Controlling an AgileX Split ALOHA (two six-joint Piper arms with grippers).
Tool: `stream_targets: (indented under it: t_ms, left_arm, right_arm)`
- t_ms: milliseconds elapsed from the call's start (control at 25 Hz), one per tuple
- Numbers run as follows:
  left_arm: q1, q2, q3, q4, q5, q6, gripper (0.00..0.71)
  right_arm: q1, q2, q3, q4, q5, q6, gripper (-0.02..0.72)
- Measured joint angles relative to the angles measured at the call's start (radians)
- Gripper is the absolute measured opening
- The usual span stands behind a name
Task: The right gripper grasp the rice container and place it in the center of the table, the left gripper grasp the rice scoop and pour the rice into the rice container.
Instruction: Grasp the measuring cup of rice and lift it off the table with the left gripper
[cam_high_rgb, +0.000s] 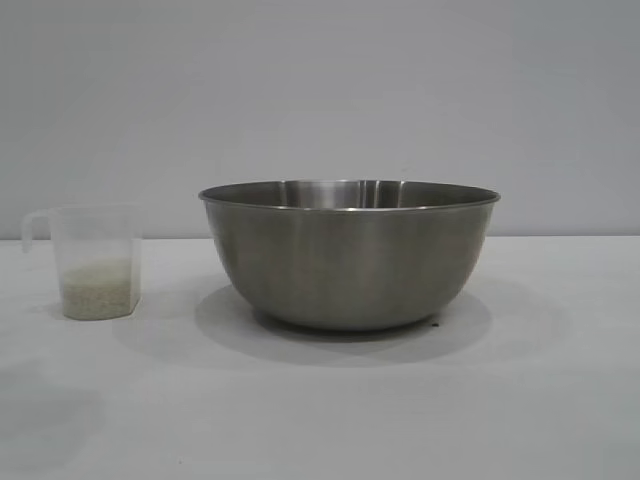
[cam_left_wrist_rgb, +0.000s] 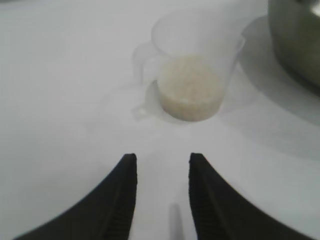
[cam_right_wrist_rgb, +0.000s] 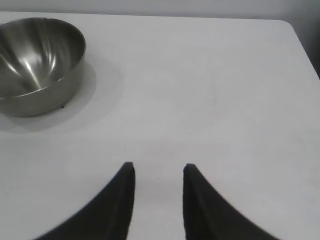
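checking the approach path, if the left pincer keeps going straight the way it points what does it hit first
Most likely the rice scoop, which sits ahead of the left pincer, slightly off its midline toward the rice container. Bare table lies between them; its open fingers hold nothing. Depth is hard to judge.

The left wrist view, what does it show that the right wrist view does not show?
Only the left wrist view shows the rice scoop with rice inside, standing ahead of the open, empty left gripper. Only the right wrist view shows the open right gripper over bare table, and the inside of the rice container. Both show the container and the white table.
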Motion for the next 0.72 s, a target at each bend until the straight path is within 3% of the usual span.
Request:
stream_targets:
  t_ms: [720]
  left_arm:
    - [0.000,0.120,-0.165,-0.032,-0.004,0.000,0.230]
  right_arm:
    - [0.000,0.000,0.000,0.000,0.000,0.000,0.235]
